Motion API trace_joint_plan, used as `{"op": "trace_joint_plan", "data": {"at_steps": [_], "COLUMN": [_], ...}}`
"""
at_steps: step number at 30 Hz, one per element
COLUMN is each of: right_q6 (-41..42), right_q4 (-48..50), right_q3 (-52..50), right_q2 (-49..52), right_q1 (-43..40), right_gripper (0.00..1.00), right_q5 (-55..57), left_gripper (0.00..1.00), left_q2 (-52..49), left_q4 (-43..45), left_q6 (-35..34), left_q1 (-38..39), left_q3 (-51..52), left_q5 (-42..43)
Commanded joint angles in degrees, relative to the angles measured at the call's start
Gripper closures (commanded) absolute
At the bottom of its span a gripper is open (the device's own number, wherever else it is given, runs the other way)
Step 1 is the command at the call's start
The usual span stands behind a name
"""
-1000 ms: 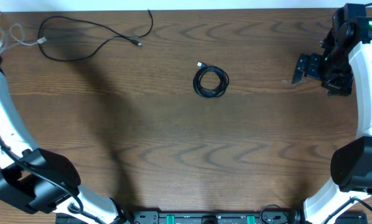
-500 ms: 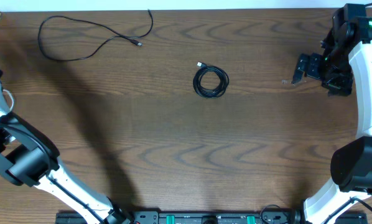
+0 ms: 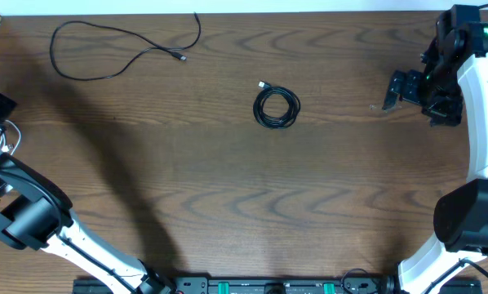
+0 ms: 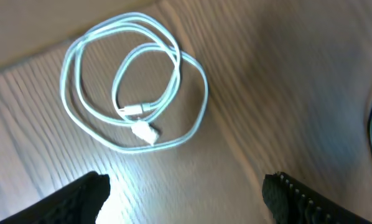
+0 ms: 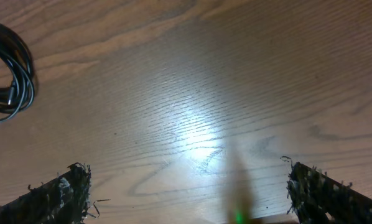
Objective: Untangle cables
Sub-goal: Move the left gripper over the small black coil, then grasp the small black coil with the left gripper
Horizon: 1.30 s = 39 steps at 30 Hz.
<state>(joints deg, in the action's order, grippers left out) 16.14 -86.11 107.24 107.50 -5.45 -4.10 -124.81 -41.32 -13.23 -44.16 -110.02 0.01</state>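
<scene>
On the dark brown wood-grain table (image 3: 228, 188) the three cords lie well apart from one another. A thin black cable with small plugs (image 3: 117, 53) is spread in one loose, open loop near the far left corner, with one end curving up toward the far edge and the other ending in a small plug on the bare wood. A second thin black cable wound into a small tight coil (image 3: 277, 108) sits about midway between the left and right edges, closer to the far edge than to the near one, with one short plug end sticking out at its far left side; the right wrist camera catches part of this coil at the left border of its view. The thin white cable (image 4: 133, 81) lies in a few loose overlapping loops just inside the left edge of the table, its two small white plugs resting together within the loops. The left gripper (image 4: 186, 199) hangs over the wood beside it with its dark fingers spread wide; nothing lies between them and the white cable is apart from both. The right gripper (image 5: 192, 199) is near the right edge, toward the far side, its fingers spread wide over bare wood and gripping nothing, well apart from the black coil.
</scene>
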Motion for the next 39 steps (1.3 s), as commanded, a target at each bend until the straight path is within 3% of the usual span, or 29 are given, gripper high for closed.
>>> {"op": "trace_joint_plan", "data": {"at_steps": [1, 5, 8, 10, 19, 25, 30, 38, 39], "right_q6": [0.76, 0.76, 0.76, 0.76, 0.76, 0.76, 0.76, 0.76, 0.76], "right_q4": [-0.04, -0.04, -0.04, -0.04, -0.04, -0.04, -0.04, -0.04, -0.04], "right_q3": [0.55, 0.55, 0.55, 0.55, 0.55, 0.55, 0.55, 0.55, 0.55], "right_q2": [-1.11, -1.11, -1.11, -1.11, -1.11, -1.11, -1.11, -1.11, -1.11], "right_q1": [0.20, 0.20, 0.20, 0.20, 0.20, 0.20, 0.20, 0.20, 0.20], "right_gripper": [0.01, 0.01, 0.01, 0.01, 0.01, 0.01, 0.01, 0.01, 0.01], "right_q5": [0.09, 0.09, 0.09, 0.09, 0.09, 0.09, 0.09, 0.09, 0.09], "left_gripper": [0.16, 0.16, 0.16, 0.16, 0.16, 0.16, 0.16, 0.16, 0.20], "left_q2": [2.84, 5.53, 6.97, 6.97, 6.84, 6.82, 6.82, 6.80, 6.69], "left_q4": [-1.77, -2.12, -1.97, -3.91, -15.87, -17.66, -13.18, -1.46, -0.09], "left_q6": [0.79, 0.02, -4.63, -4.81, -3.37, -3.67, -5.51, -8.52, -8.63], "left_q1": [0.46, 1.44, 4.46, 7.39, 31.21, 49.05, 61.68, 66.73, 66.95], "left_q3": [-0.70, -0.70, -0.70, -0.70, 2.23, 5.86, 11.39, 16.26, 16.50], "left_q5": [9.97, 30.51, 45.55, 50.01, 41.29, 22.45, 16.15, 14.88, 14.88]}}
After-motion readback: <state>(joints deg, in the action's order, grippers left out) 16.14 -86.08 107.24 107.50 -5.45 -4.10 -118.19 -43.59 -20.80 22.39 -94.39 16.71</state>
